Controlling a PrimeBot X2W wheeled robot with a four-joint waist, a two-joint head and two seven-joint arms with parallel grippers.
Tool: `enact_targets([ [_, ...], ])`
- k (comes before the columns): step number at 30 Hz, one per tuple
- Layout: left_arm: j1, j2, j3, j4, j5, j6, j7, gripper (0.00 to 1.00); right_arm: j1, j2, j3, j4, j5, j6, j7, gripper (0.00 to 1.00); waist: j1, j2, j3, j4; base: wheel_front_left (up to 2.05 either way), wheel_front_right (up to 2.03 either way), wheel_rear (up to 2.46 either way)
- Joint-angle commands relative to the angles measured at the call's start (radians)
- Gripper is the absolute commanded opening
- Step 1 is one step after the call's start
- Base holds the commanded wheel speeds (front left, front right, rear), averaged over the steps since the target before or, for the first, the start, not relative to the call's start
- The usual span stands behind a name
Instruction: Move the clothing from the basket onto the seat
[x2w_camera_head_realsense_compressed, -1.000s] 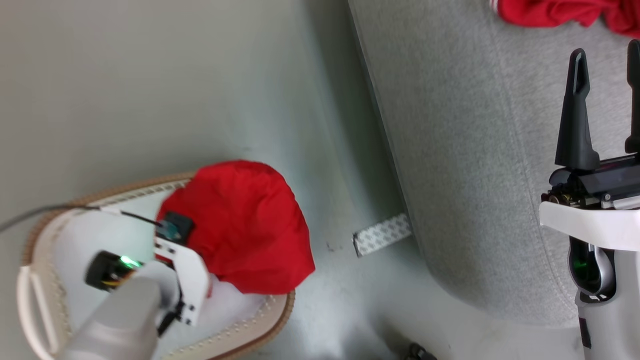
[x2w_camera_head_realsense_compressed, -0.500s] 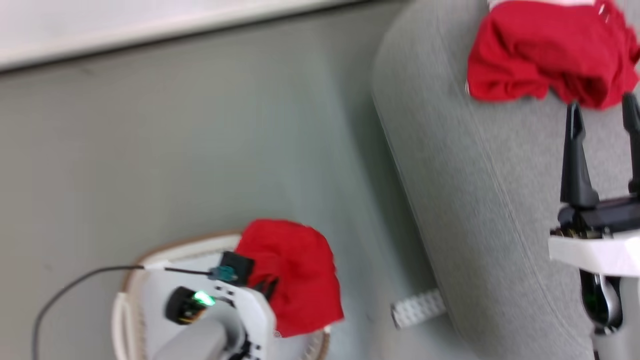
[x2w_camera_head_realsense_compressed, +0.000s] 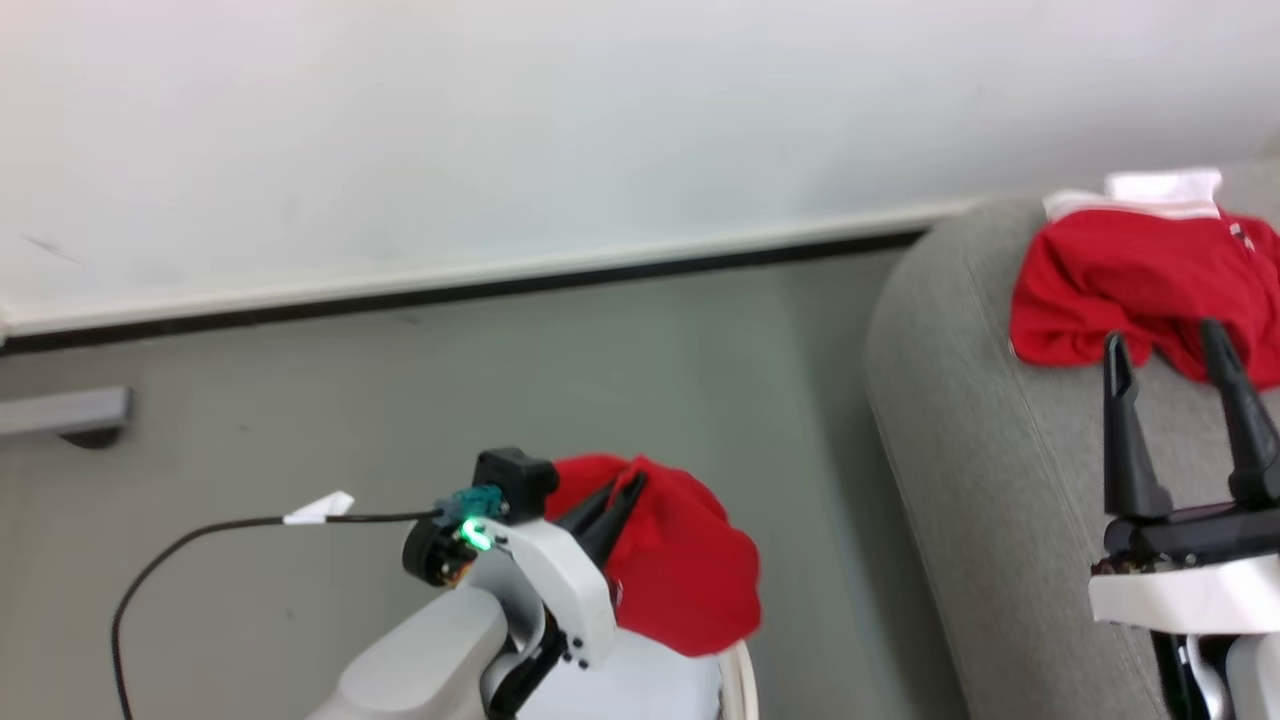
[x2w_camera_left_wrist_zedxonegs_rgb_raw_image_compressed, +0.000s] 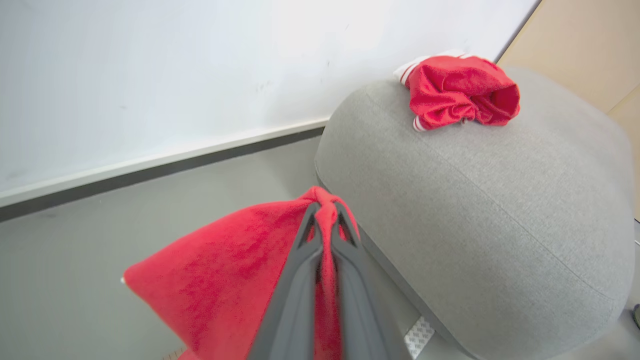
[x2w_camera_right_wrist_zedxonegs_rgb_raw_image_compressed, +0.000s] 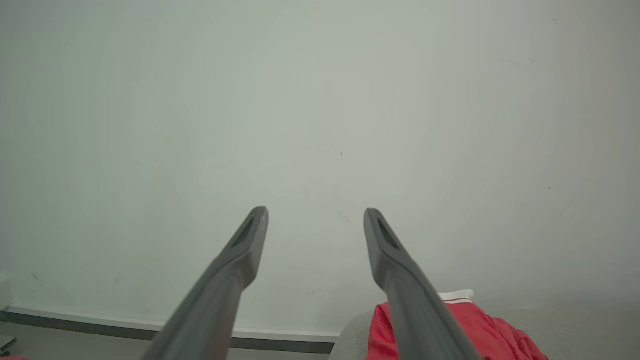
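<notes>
**Red garment pinched in the left jaws, another one lying on the seat**

White wall takes the upper part of the head view, with a dark strip along its foot. Below it lies the grey-green floor.

The seat is the biggest thing on the floor. It is light grey, woven and rounded at the edge, and it stands close to the wall.

On its top, at the side nearer the wall, rests a crumpled red garment with a white collar and thin white stripes on the trim.

A second red garment hangs over the floor, just beside the seat and apart from it. The left jaws are closed tight on a fold at the top of it, and the cloth bulges out around the two dark tips.

In the head view its lower edge overlaps the basket, of which a pale curved rim shows at the bottom edge. Whether cloth and basket touch, I cannot tell.

The right jaws stand wide apart and hold nothing. They are raised over the seat, and in the head view the tips lie just before the collared garment.

A thin black cable with a small white tag runs from the left wrist.
</notes>
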Motion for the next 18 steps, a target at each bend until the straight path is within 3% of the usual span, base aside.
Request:
enact_targets([
  [1, 0.007, 0.012, 0.026, -0.042, 0.021, 0.008, -0.002, 0.0, 0.024, -0.007, 0.007, 0.008, 0.006, -0.003, 0.001, 1.0, 0.0003, 0.0, -0.07, 0.054, 0.0, 0.0, 0.0],
  [11, -0.002, 0.056, 0.121, -0.272, 0.102, 0.086, -0.001, 0.0, 0.105, 0.027, 0.068, 0.04, 0.034, -0.003, 0.001, 1.0, 0.0003, 0.0, -0.133, 0.095, 0.0, 0.0, 0.0],
  [18, -0.027, 0.096, 0.17, -0.436, 0.078, 0.129, 0.012, 0.0, 0.115, 0.033, 0.13, 0.043, 0.05, -0.003, 0.001, 1.0, 0.0003, 0.0, -0.147, 0.106, 0.0, 0.0, 0.0],
])
